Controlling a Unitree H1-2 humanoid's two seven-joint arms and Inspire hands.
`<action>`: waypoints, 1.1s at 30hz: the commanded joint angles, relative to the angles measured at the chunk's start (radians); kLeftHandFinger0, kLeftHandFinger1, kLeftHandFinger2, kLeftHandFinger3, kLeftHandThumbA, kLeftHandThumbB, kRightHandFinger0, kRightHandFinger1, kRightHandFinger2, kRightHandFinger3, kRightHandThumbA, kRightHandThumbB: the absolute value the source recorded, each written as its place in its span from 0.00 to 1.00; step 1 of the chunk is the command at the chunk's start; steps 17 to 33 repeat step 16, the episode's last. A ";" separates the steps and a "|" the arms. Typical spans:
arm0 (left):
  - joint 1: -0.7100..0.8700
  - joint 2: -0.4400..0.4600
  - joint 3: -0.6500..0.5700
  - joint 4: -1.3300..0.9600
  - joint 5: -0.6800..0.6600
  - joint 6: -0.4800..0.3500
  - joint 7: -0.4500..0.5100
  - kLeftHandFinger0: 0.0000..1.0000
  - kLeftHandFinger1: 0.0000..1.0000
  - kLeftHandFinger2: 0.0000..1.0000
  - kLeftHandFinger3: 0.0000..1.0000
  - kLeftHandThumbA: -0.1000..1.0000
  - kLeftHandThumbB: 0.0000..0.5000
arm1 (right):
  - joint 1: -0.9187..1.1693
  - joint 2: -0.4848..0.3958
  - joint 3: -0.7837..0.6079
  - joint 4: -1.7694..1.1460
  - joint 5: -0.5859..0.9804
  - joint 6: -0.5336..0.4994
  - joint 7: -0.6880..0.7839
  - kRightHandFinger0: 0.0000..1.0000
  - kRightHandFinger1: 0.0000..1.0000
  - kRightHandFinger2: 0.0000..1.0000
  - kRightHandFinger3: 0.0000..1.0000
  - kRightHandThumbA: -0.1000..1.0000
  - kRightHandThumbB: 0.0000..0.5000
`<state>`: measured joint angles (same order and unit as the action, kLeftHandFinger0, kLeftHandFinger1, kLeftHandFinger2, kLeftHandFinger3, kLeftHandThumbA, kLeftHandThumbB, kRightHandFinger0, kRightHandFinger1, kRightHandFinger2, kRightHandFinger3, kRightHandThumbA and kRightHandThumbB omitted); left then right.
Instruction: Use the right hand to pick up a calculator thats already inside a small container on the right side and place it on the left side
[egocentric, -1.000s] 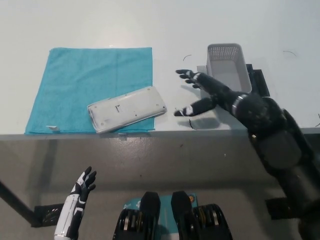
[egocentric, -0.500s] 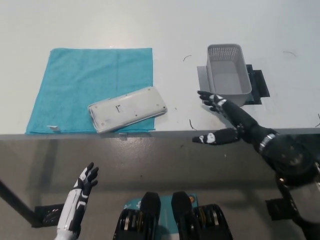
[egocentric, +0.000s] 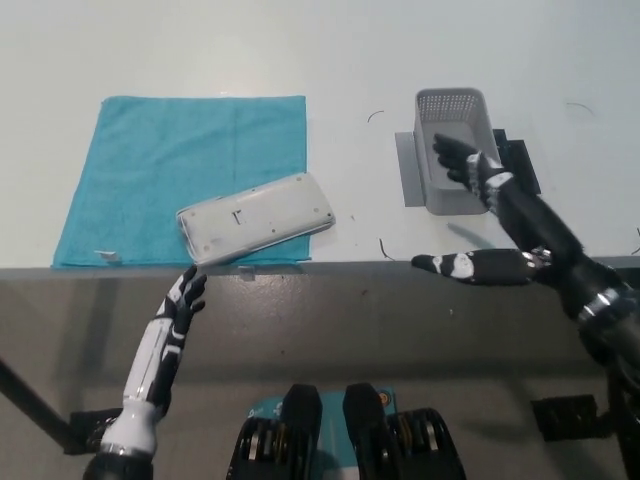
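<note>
In the head view, one calculator (egocentric: 254, 219) lies face down, its pale back panel up, on the near right part of a single teal cloth (egocentric: 185, 170) spread over the left half of the white table (egocentric: 330, 60). Its long axis runs nearly along the table's front edge, tilted so that the right end sits a little farther back than the left end, and its near left corner comes close to the cloth's front hem just by the table's front edge. One small grey container (egocentric: 456, 148) with perforated walls stands on the right half of the table, on a dark mat, well apart from the calculator, and nothing shows inside it. The black right hand (egocentric: 478, 215) is released, holding nothing, its fingers spread wide: the upper fingers reach over the container's near right wall while the lowest finger stretches left along the table's front edge. The white left hand (egocentric: 184, 298) is raised below the table's front edge, just under the calculator's left end, fingers loosely apart and grasping nothing.
</note>
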<state>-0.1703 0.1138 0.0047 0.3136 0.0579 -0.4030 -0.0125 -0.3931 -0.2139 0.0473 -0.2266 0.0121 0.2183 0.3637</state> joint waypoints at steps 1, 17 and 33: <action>-0.161 0.029 0.017 0.020 -0.014 -0.066 0.001 1.00 1.00 1.00 1.00 0.99 0.08 | 0.040 0.044 -0.198 -0.392 0.463 -0.191 -0.086 1.00 1.00 1.00 1.00 1.00 0.83; -0.226 0.051 0.014 0.085 -0.017 -0.067 0.001 1.00 1.00 1.00 1.00 1.00 0.33 | 0.098 0.121 -0.148 0.131 0.171 -0.243 -0.050 1.00 1.00 1.00 1.00 1.00 0.60; -0.226 0.051 0.014 0.085 -0.017 -0.067 0.001 1.00 1.00 1.00 1.00 1.00 0.33 | 0.098 0.121 -0.148 0.131 0.171 -0.243 -0.050 1.00 1.00 1.00 1.00 1.00 0.60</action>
